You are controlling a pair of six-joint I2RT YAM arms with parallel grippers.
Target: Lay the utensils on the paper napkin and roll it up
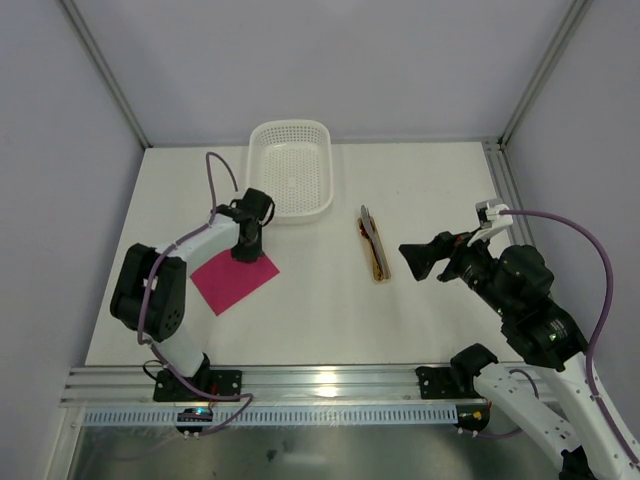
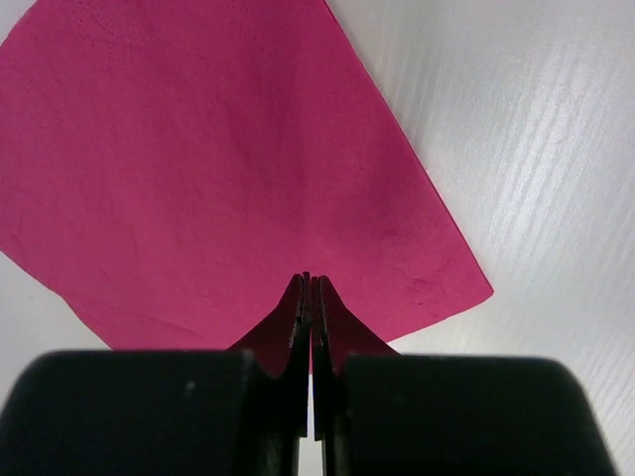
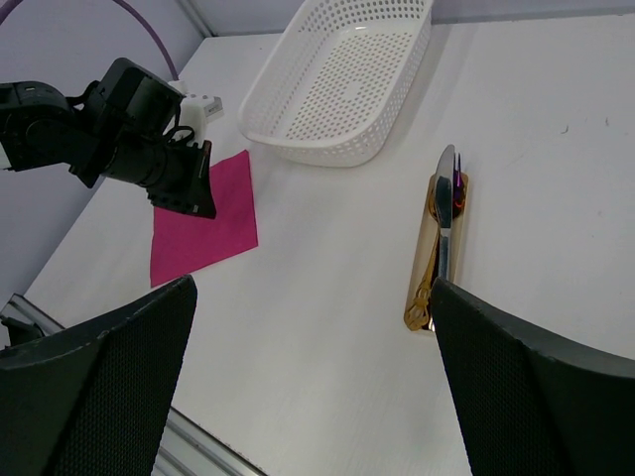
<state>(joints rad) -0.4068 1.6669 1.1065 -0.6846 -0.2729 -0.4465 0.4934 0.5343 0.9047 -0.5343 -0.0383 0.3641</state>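
The magenta paper napkin (image 1: 232, 280) lies flat on the white table, left of centre; it fills the left wrist view (image 2: 218, 169) and shows in the right wrist view (image 3: 203, 223). My left gripper (image 1: 245, 252) is shut, its tips (image 2: 310, 283) down on the napkin's far corner edge; whether it pinches the paper I cannot tell. The utensils (image 1: 374, 245), one gold and one dark grey, lie together on a beige strip at mid-table (image 3: 442, 233). My right gripper (image 1: 412, 258) is open and empty, hovering just right of them (image 3: 313, 288).
A white perforated basket (image 1: 252, 170) stands at the back, just beyond the napkin and the left gripper; it also shows in the right wrist view (image 3: 298, 149). A metal rail (image 1: 320, 385) runs along the near table edge.
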